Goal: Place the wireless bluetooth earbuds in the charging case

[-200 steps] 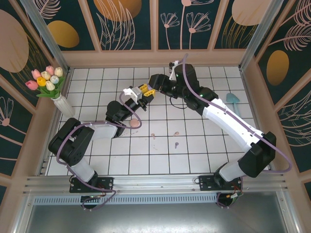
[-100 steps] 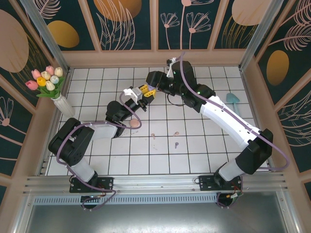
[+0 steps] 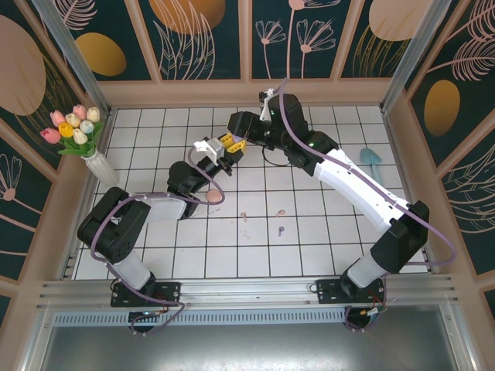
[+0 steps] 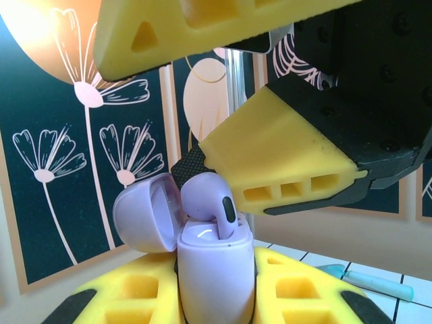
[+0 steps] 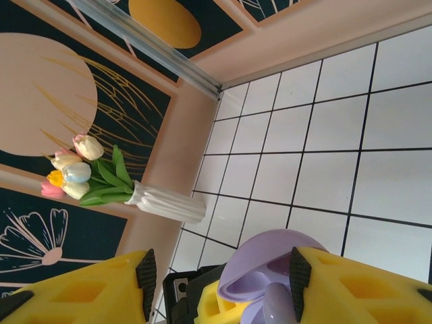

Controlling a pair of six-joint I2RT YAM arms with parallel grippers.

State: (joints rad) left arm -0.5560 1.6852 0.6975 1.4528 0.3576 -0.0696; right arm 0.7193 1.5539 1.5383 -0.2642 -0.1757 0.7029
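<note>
- Where the two arms meet toward the far side, the white tiled table (image 3: 309,255) sits boxed in by dark flowered walls (image 3: 201,39); a vase (image 3: 99,164) of tulips (image 3: 73,124) stands at its left edge.
- A pink earbud (image 3: 244,216), a second pink earbud (image 3: 280,212) and a loose purple earbud (image 3: 281,230) lie apart on the middle tiles.
- The left gripper (image 3: 224,147) pinches a purple case (image 4: 216,277) upright, with its lid (image 4: 145,219) tipped back.
- Another purple earbud (image 4: 206,199) sits stem-down in the case, its head above the rim.
- The right gripper (image 5: 221,280) has its fingers partly open. One finger is just beside that bud, and whether they touch I cannot tell.
</note>
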